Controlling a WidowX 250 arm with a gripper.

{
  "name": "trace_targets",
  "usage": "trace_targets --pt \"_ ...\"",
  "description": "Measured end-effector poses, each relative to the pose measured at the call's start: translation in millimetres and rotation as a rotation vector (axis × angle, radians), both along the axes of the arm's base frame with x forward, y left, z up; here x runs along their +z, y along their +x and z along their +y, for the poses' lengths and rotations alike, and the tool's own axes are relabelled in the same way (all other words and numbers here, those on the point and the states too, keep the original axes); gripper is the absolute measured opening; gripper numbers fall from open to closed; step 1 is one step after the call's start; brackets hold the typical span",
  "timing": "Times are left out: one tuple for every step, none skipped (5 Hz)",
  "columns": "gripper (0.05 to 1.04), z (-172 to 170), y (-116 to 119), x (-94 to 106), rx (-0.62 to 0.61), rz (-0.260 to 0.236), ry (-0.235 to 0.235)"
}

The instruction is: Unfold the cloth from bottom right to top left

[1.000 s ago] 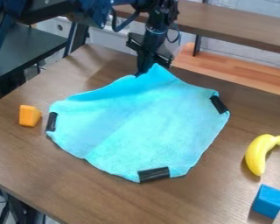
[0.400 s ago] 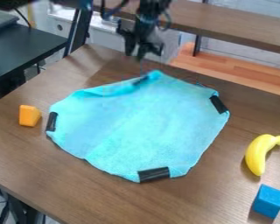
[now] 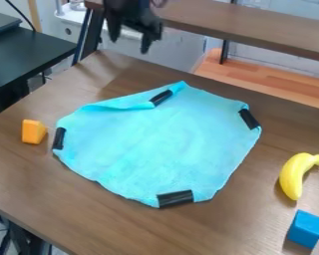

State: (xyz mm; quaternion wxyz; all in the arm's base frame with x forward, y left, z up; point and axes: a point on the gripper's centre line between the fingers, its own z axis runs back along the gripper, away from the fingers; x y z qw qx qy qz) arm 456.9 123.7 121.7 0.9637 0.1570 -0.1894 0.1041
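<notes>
The gripper (image 3: 130, 44) is up at the top of the camera view, left of centre, raised above the far edge of the table. Its two fingers are spread apart with nothing between them. Below it and apart from it, the light blue cloth (image 3: 162, 144) lies mostly spread on the table, with black patches at its corners. Its far edge has a narrow fold turned inward on the upper left, beside the black patch (image 3: 161, 97) near the far corner.
An orange block (image 3: 34, 132) sits left of the cloth. A yellow banana (image 3: 296, 174) and a blue block (image 3: 305, 229) lie to the right on the brown table (image 3: 69, 214). Behind the table runs a wooden shelf (image 3: 255, 30).
The gripper has let go of the cloth's far corner and moved up and left. That corner has dropped onto the table, with its black patch now uncovered.
</notes>
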Motion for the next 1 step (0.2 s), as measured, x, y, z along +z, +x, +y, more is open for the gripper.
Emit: trace_targets --pt "1.001 -16.1 -32.7 28.4 -0.004 0.1 -0.126"
